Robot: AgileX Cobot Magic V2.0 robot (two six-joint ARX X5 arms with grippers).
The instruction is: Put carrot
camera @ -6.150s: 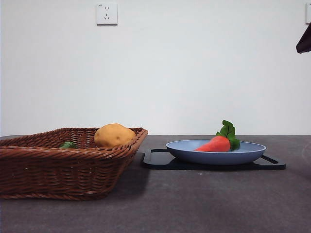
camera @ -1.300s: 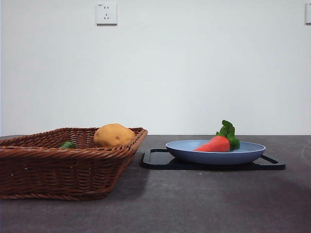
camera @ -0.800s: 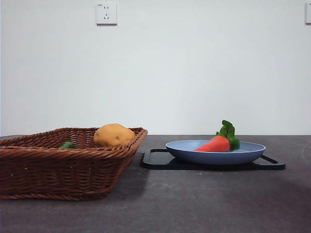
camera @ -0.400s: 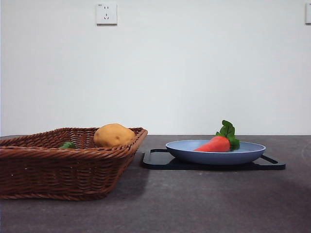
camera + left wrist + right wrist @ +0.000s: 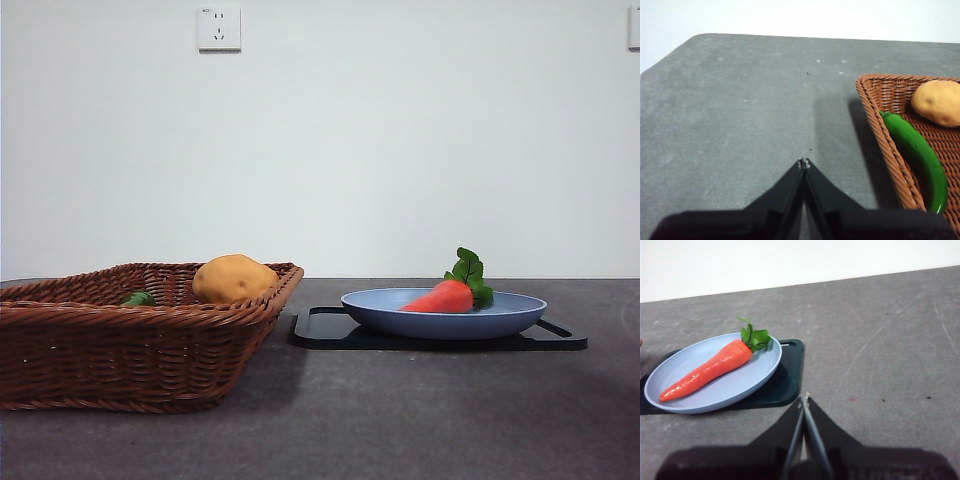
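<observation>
The right gripper (image 5: 804, 402), jaws pressed together and empty, hangs over bare table near a blue plate (image 5: 670, 397). The carrot (image 5: 707, 371) lies on that plate, which sits on a black tray (image 5: 790, 375). The left gripper (image 5: 803, 163), also closed and empty, waits beside a wicker basket (image 5: 880, 107). The carrot's glossy taper could slip from a pinch.

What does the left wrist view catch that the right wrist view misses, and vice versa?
Left wrist only: the wicker basket holding a green pepper and a potato, with the left end effector shut over bare table beside the basket.

Right wrist only: the carrot lying in the blue plate on the black tray, with the right end effector shut, clear of the plate.

Both: the grey table and white wall behind.
</observation>
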